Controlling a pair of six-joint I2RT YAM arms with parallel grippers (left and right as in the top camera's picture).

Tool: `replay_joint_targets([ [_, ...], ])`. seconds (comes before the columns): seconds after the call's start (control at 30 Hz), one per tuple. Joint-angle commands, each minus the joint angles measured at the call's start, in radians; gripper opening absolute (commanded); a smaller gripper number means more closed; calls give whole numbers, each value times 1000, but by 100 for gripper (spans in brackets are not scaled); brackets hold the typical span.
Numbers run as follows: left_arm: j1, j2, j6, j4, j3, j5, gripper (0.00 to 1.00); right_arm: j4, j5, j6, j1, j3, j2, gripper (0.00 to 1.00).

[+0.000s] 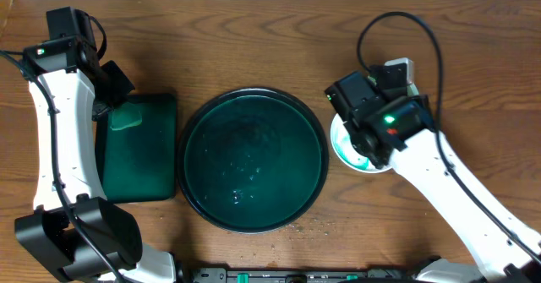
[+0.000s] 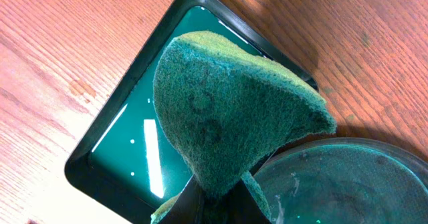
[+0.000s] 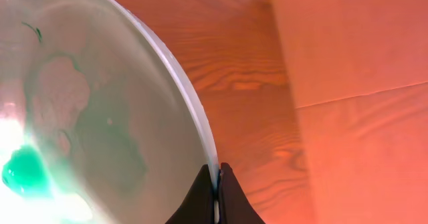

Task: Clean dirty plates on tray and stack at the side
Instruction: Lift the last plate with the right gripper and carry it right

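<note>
The large round dark green tray (image 1: 254, 159) sits mid-table with no plates on it; its rim also shows in the left wrist view (image 2: 348, 177). A pale mint plate (image 1: 348, 148) with green smears is held up off the wood just right of the tray, mostly under my right arm. My right gripper (image 3: 217, 177) is shut on this plate's rim (image 3: 100, 103). My left gripper (image 2: 217, 197) is shut on a green scouring sponge (image 2: 227, 110) and holds it over the small rectangular tray (image 2: 120, 150). The sponge also shows from overhead (image 1: 128, 116).
The small rectangular dark green tray (image 1: 148, 177) lies left of the round tray and holds liquid. Crumbs lie on the wood in front of the round tray. A cable loops above my right arm (image 1: 397, 21).
</note>
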Motion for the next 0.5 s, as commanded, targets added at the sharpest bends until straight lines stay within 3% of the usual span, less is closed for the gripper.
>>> replay_joint_targets([
  [0.0,2,0,13,-3,-8,-17,7,0,210,24,19,-6,19,1],
  [0.17,2,0,13,-2,-8,-17,7,18,326,24,63,-6,20,1],
  [0.47,2,0,13,-3,-8,-20,7,19,337,24,92,-6,20,1],
])
